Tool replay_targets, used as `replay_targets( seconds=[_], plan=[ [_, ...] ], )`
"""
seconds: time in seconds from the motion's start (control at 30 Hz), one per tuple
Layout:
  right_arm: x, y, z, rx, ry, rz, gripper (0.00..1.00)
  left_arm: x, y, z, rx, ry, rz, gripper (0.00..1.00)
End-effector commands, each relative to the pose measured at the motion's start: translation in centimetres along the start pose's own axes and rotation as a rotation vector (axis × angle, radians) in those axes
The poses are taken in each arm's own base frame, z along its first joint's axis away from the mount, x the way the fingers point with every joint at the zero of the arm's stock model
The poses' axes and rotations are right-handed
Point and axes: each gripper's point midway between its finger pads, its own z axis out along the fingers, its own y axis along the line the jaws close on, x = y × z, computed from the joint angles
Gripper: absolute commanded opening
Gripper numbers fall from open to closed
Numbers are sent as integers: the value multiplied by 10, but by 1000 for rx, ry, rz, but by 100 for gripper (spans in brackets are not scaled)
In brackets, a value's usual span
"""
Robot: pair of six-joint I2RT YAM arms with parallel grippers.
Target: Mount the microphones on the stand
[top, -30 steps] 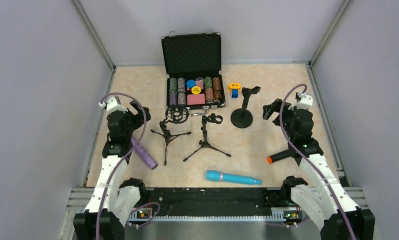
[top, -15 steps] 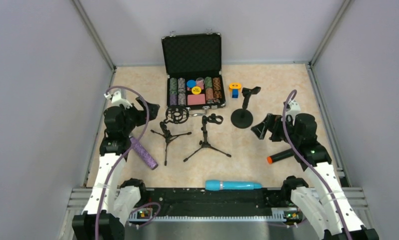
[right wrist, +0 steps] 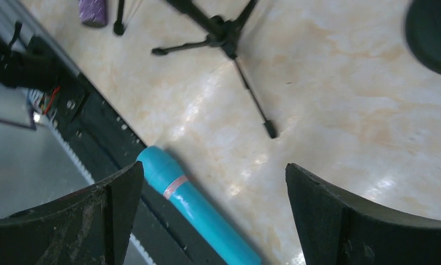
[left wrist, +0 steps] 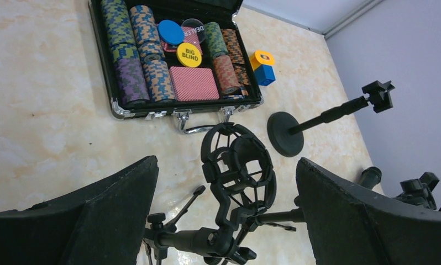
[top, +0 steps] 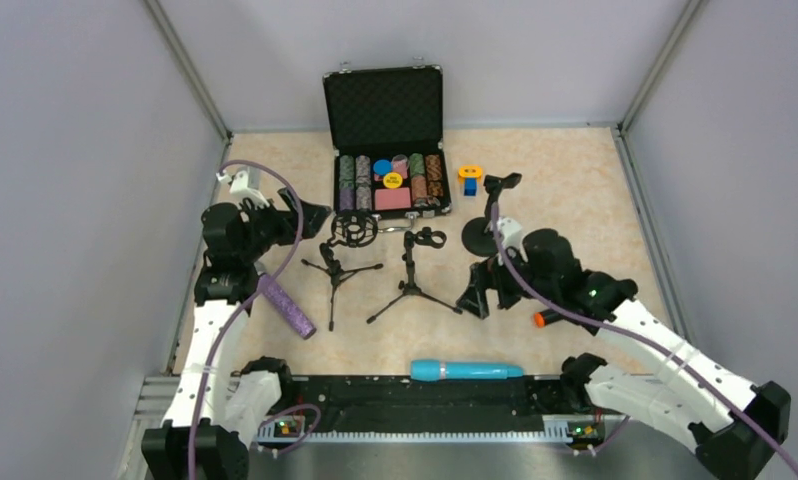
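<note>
Chip (left wrist: 189, 54) lettered "BIG BLIND" (yellow, in case (left wrist: 116, 108)); left fingers (left wrist: 96, 215), right fingers (right wrist: 362, 221) apart.

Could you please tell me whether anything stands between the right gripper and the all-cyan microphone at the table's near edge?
Nothing visible does. The open right gripper hangs above bare tabletop, and the all-cyan stick microphone lies uncovered at the near edge. The nearest leg of the black tripod stand ends short of the microphone.
</note>
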Motion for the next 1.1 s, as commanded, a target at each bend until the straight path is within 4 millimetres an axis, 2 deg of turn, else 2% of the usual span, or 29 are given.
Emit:
replay_targets(
  seconds=[0.0, 0.27, 0.43, 0.7, 1.07],
  plan=[
    [3, 37, 3, -37, 20, -129, 96, -19, -24, -4, 83, -22, 35, 99],
    [70, 91, 30, -123, 175, -313, 93, -29, -36, -12, 102, -31, 41, 99],
    [90, 108, 44, -143, 189, -426, 93, -37, -47, -23, 117, -65, 65, 99],
    [131, 120, 65, -205, 298, -572, 90, -44, -57, -33, 127, -95, 85, 99],
    [167, 96, 96, -137, 448, -686, 86, -49, -68, -38, 166, -107, 74, 99]
  ],
)
